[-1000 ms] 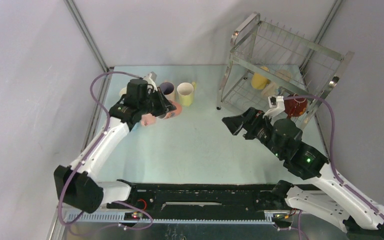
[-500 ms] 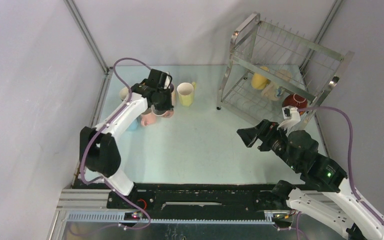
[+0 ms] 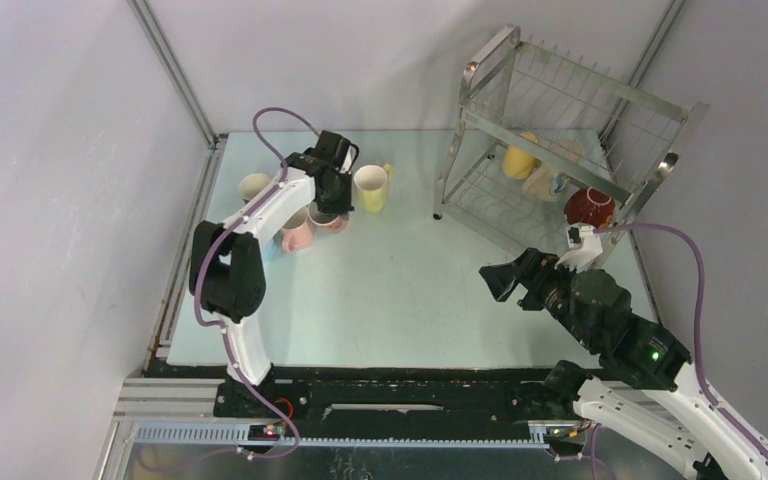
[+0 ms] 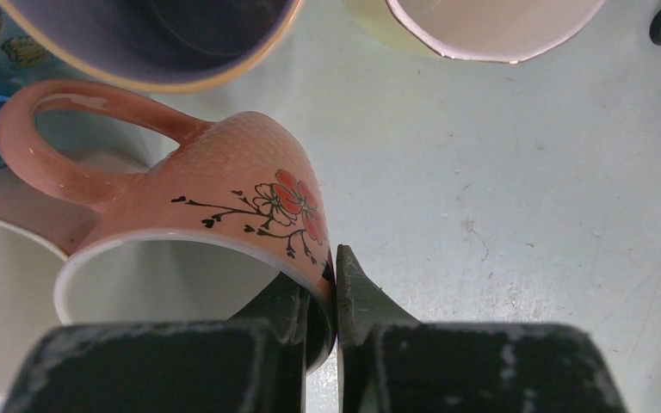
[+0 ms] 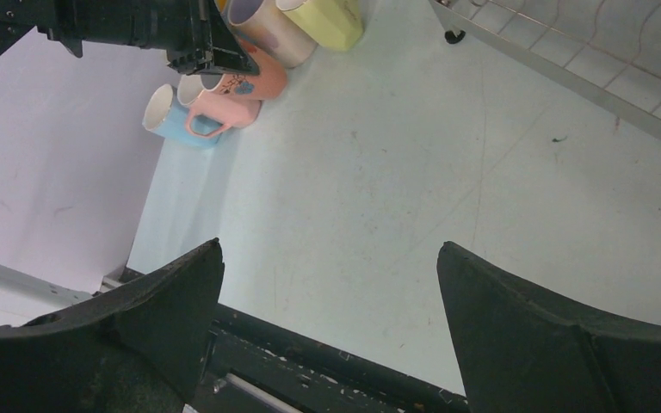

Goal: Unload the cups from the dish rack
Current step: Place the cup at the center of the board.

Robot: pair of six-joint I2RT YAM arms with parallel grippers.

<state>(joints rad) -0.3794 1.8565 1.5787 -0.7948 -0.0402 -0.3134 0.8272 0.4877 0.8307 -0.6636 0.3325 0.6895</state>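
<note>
While left claw (image 4: 334, 271) grips flowered pink mug (image 4: 224, 206) by its rim | right claw (image 5: 329, 249) spread wide, released

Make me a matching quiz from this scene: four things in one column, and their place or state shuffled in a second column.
Things
1. left tool
2. right tool
3. pale yellow cup
4. deep yellow cup

Places or states
A. inside the dish rack
B. open, holding nothing
C. upright on the table
D. shut on the rim of the pink cup

Pairs: 1-D, 2-B, 3-C, 4-A
</note>
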